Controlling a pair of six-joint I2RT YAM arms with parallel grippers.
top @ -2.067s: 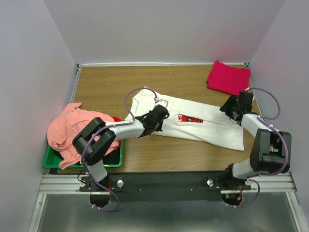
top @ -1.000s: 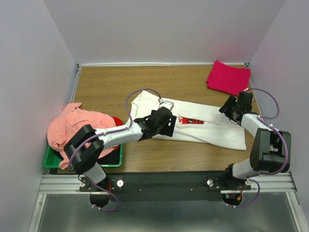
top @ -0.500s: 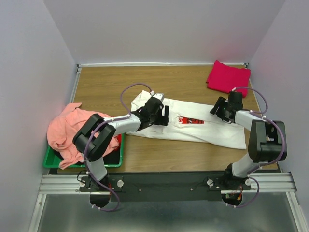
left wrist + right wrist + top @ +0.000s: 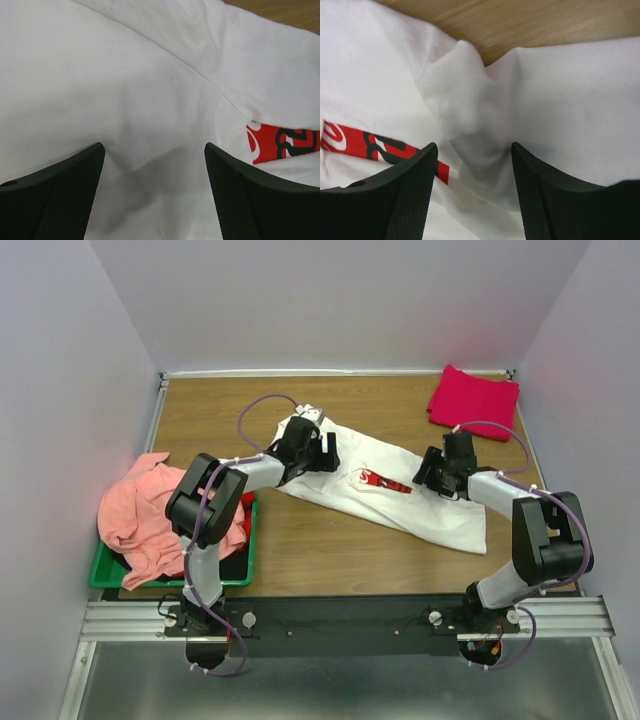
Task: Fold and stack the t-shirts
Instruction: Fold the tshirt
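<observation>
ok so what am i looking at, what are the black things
Two robot arms are bolted to a table, each ending in a two-finger gripper. The wide picture looks down from above; the close-ups come from wrist cameras, the black shapes being their fingers. A white t-shirt lies spread on the wood, a magenta t-shirt far right, a salmon-pink t-shirt over a green bin. The left gripper is open over flat cloth. At the right gripper cloth bunches between the fingers; pinched or not, I cannot tell.
</observation>
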